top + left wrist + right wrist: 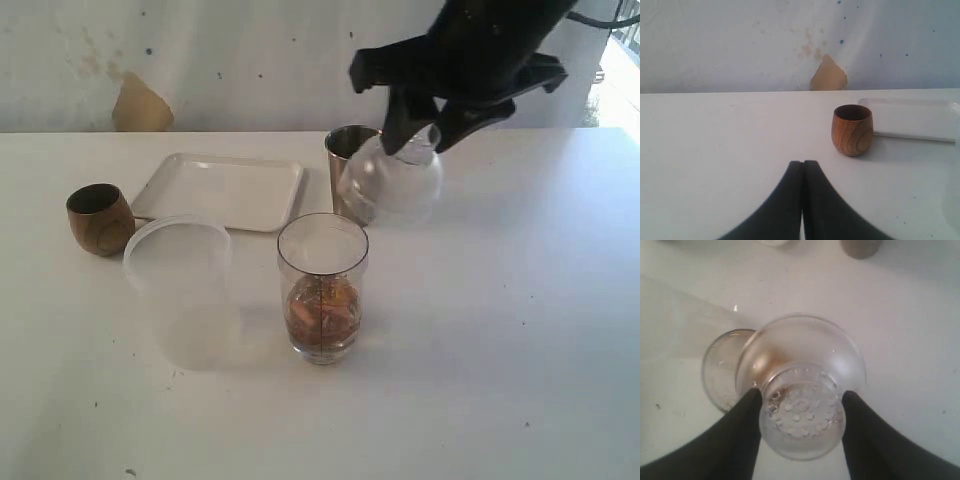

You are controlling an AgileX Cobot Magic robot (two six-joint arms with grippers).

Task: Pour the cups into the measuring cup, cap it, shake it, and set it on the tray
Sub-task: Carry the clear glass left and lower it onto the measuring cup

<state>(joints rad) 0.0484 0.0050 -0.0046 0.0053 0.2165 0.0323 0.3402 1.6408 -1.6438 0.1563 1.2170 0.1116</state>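
Note:
The clear measuring cup (pixel 322 290) stands mid-table with brown contents at its bottom; its rim (pixel 720 371) shows beside the cap in the right wrist view. My right gripper (pixel 422 135) hangs above the table, shut on a clear domed cap (pixel 392 182) with a perforated top (pixel 802 407). Just behind the cap stands the steel tumbler (pixel 348 150). The brown wooden cup (pixel 100 218) sits upright at the left, next to the white tray (pixel 222 190). My left gripper (pixel 803 163) is shut and empty, well above the table, short of the wooden cup (pixel 852 130).
A wide milky plastic tub (pixel 182 292) stands left of the measuring cup, in front of the tray. The tray's edge (pixel 912 120) lies behind the wooden cup. A stained wall bounds the table at the back.

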